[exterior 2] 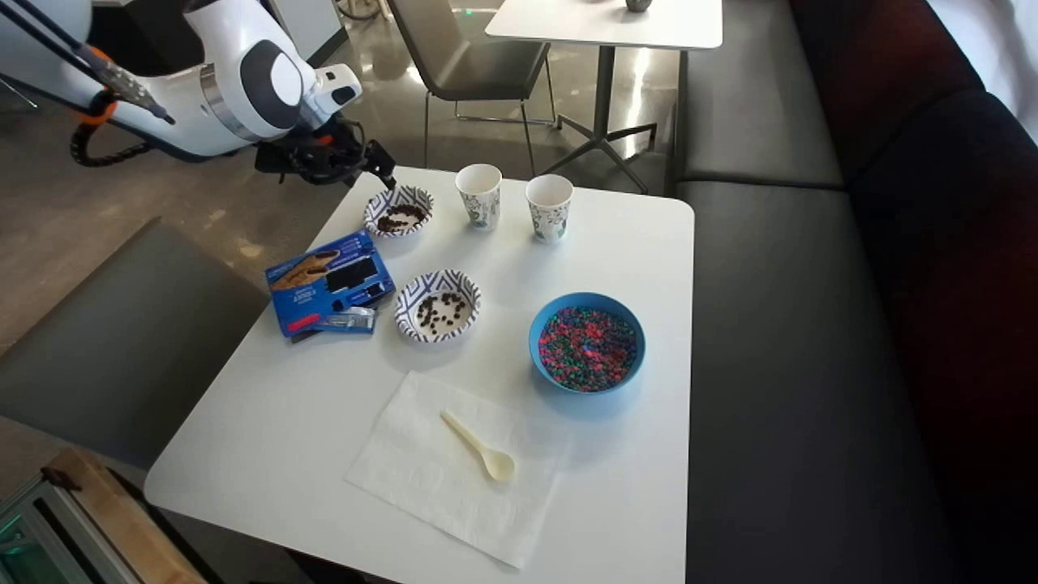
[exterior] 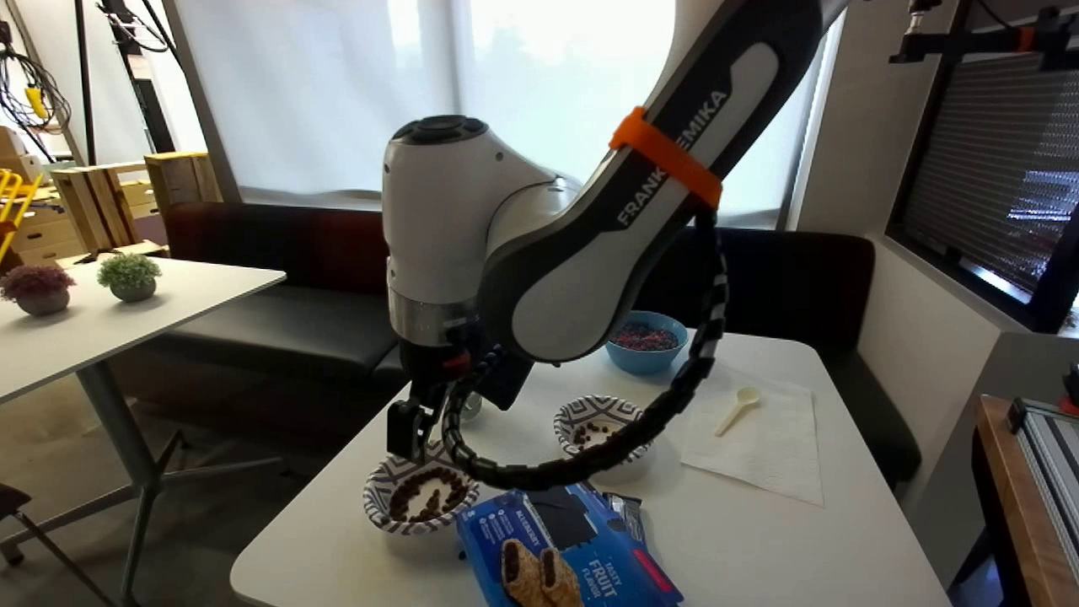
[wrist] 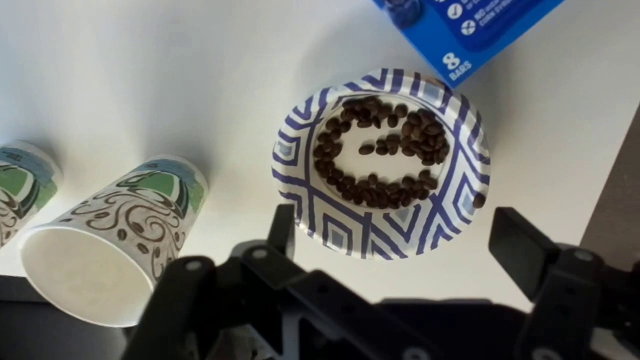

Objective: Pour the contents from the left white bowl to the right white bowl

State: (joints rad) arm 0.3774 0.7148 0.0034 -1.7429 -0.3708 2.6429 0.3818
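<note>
Claw [wrist: 391, 230] spread wide, nothing held; wrist view: L white bowl [wrist: 381, 165] on tabletop [wrist: 240, 115] at 12 o'clock from claw, near rim prob. next grab; lots of dark beans [wrist: 425, 142]. R white bowl [exterior 2: 438, 281], at L's 5 o'clock in an exterior view, has far fewer. Blue bowl [exterior: 645, 361]: multicolor bits [exterior 2: 588, 349].

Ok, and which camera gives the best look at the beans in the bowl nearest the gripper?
The wrist view: it looks down close on the bowl, and many single beans stand out. Both exterior views show them too, but much smaller, mostly blending into a dark band.
</note>
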